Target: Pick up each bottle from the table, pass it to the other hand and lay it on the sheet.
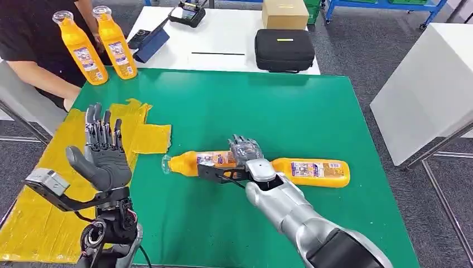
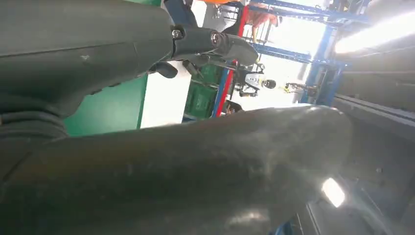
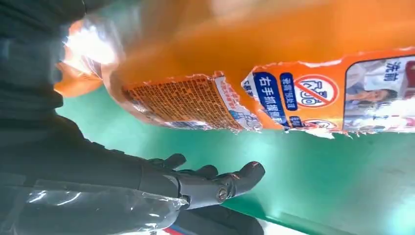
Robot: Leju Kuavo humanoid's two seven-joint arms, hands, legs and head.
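table: a green-topped table fills the middle of the head view, its far edge running across the upper third of the frame.
sheet: a yellow sheet lies on the left side of the green top, crumpled at its upper right corner, reaching down to the lower left of the frame.
lying bottles: two orange bottles lie on their sides, end to end, at the centre of the frame, cap ends towards the sheet, bases towards the right; in the right wrist view one's torn label and orange body sit close above the green surface.
right hand: the right hand rests where the two lying bottles meet, over the neck of the right one, fingers draped across its far side; whether it has a firm grip i cannot tell; in the right wrist view dark fingers lie spread below the bottle, apart from it.
left hand: the left hand is raised over the sheet at left of frame, palm facing the camera, fingers apart and straight, holding nothing.
standing bottles: two more orange bottles stand upright at the table's far left corner, just beside each other.
person: a person in a black top stands at the upper left, forearm near the table's left edge.
white table: behind the green one, a white table carries a black case, a cardboard box and a blue tablet-like item.
room: grey floor, a white block at right, blue shelving along the top edge.
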